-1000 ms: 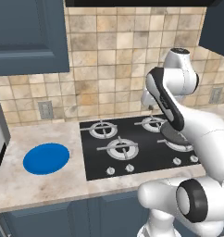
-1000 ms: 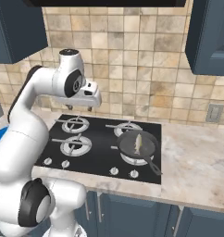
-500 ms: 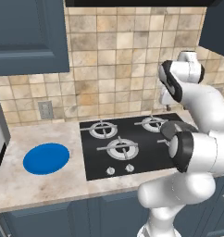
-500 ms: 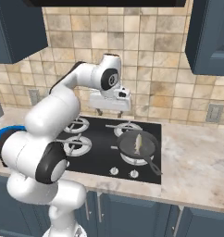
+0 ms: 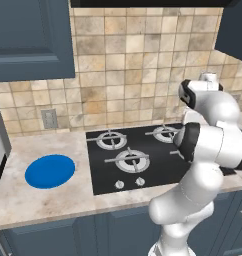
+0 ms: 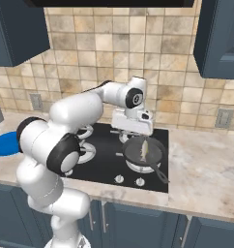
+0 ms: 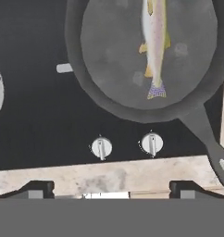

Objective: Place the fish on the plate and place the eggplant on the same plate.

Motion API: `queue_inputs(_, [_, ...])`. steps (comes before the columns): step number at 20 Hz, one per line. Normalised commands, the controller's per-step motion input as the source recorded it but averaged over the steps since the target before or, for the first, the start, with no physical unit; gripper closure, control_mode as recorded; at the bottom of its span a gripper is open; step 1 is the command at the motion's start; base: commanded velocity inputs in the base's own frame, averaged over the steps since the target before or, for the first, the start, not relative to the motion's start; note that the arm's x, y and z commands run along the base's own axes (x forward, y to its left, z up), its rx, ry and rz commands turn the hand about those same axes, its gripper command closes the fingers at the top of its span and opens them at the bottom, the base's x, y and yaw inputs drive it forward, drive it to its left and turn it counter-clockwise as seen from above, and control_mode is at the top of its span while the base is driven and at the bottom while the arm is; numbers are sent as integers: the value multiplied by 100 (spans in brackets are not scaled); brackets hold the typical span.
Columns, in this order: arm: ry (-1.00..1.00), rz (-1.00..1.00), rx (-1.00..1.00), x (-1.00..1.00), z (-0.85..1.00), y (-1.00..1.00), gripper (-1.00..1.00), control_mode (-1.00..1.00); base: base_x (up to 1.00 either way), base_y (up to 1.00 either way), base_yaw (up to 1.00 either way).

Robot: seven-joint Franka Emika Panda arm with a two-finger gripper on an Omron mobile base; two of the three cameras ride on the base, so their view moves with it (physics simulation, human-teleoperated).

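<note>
Stovetop pan (image 7: 109,92): fish (image 7: 154,44) (ahead of gripper (image 7: 111,189)).

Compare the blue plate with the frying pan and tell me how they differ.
The plate is bright blue and flat; the frying pan is dark grey with a raised rim and a long handle. The plate lies bare on the counter; the frying pan sits on a stove burner and holds the fish. Both are round.

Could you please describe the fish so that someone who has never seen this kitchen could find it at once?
Look at the black stove set into the stone counter; on its front right burner sits a dark frying pan. The fish lies inside that pan, slim and pale silvery, the one light thing on its dark surface.
</note>
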Motion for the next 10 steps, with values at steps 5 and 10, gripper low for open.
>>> queue_inputs(5, [-5,-4,0,28,-67,-20,-100,-100,0,0,0])
queue_inputs(10, [-28,0,1,47,-29,-2,-100,-100,0,0,0])
